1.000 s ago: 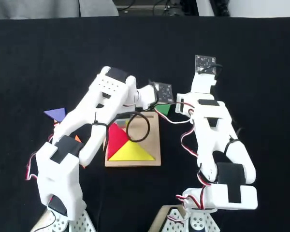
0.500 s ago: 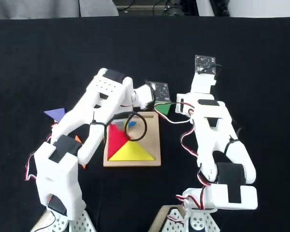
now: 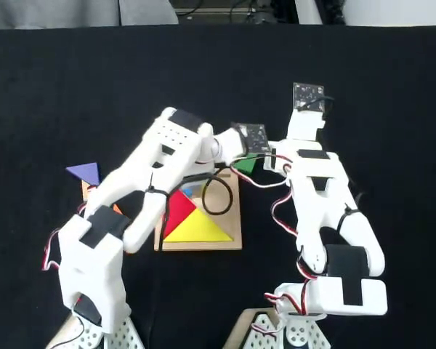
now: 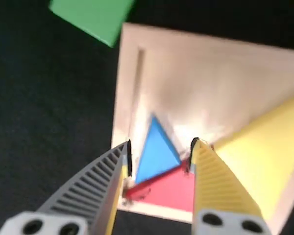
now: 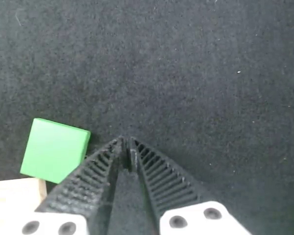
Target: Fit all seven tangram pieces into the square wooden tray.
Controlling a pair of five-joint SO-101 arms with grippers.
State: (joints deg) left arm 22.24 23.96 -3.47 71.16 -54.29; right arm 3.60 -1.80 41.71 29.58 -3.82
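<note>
The left gripper (image 4: 160, 148) hangs inside the wooden tray (image 4: 220, 83) with its jaws partly spread. One finger stands on each side of the small blue triangle (image 4: 156, 154), which lies on the tray floor against the red triangle (image 4: 171, 191) and next to the yellow triangle (image 4: 264, 147); I cannot quite tell whether the fingers touch it. The right gripper (image 5: 126, 147) is pinched closed and empty over the black cloth (image 5: 210, 73), near the green square (image 5: 55, 149) just outside a tray corner, while a purple triangle (image 3: 83, 172) lies well apart from the tray.

Orange piece (image 3: 116, 209) mostly under left arm (image 3: 142, 174), green square (image 4: 92, 17) cropped
</note>
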